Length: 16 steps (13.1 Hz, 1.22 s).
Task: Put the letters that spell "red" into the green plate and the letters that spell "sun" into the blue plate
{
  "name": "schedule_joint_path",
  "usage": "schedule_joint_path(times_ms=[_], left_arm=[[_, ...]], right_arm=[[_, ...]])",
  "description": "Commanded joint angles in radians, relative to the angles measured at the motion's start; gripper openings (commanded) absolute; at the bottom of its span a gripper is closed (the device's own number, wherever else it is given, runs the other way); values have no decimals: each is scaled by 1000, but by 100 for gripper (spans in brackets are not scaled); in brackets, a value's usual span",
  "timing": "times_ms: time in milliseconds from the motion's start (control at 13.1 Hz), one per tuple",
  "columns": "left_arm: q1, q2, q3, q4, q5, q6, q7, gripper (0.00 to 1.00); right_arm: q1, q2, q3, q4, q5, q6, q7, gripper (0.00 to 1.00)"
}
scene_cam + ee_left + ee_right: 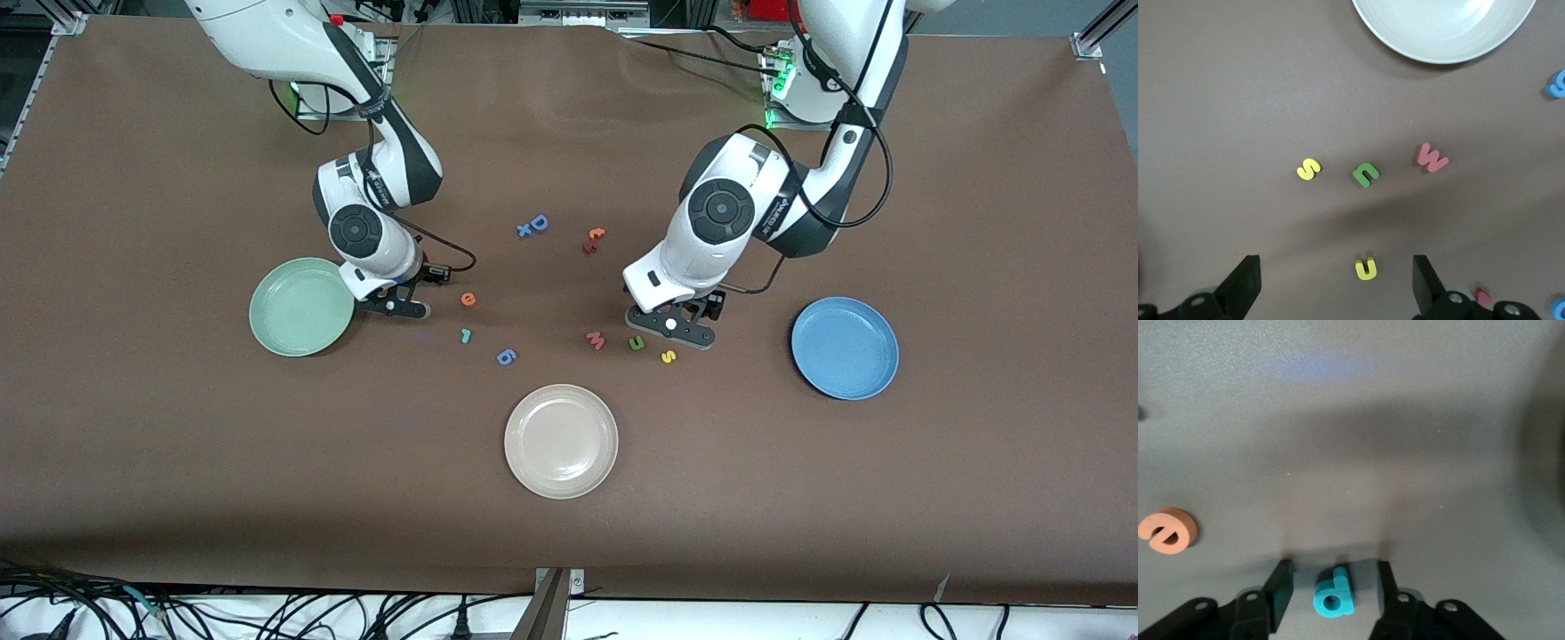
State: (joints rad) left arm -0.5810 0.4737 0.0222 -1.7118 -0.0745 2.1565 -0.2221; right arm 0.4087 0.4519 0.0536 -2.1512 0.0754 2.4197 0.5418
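Note:
My right gripper [396, 308] is low over the table beside the green plate [302, 307]. It is open [1334, 573], and the teal "d" [1333, 593] lies between its fingers with a gap on each side. The orange "e" [468, 300] [1168, 531] and teal "r" [465, 335] lie close by. My left gripper [671, 331] hangs wide open [1336, 270] over the yellow "n" [1366, 268]. The dark green "u" [637, 343] [1366, 175] and yellow "s" [668, 356] [1309, 169] lie just nearer the front camera. The blue plate [845, 348] sits toward the left arm's end.
A cream plate [561, 441] lies nearest the front camera, mid-table. A pink "m" [596, 340] sits beside the "u", and a blue "6" [506, 356] lies near the "r". A blue "D" [536, 224] and a red-orange letter pair [593, 240] lie nearer the bases.

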Motion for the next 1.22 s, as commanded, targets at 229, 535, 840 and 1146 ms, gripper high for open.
schedule_joint_path(times_ms=[229, 535, 840, 1146], left_arm=[[-42, -76, 13, -199, 28, 169, -14, 100], [-94, -83, 12, -290, 125, 256, -147, 100], [-92, -73, 12, -331, 144, 315, -186, 100], [-89, -99, 10, -455, 142, 442, -207, 100]], right_arm=[[2, -6, -1, -12, 24, 19, -13, 27], [2, -13, -1, -10, 24, 9, -13, 25], [2, -45, -3, -2, 24, -45, -9, 25], [2, -58, -4, 4, 26, -80, -2, 25]])
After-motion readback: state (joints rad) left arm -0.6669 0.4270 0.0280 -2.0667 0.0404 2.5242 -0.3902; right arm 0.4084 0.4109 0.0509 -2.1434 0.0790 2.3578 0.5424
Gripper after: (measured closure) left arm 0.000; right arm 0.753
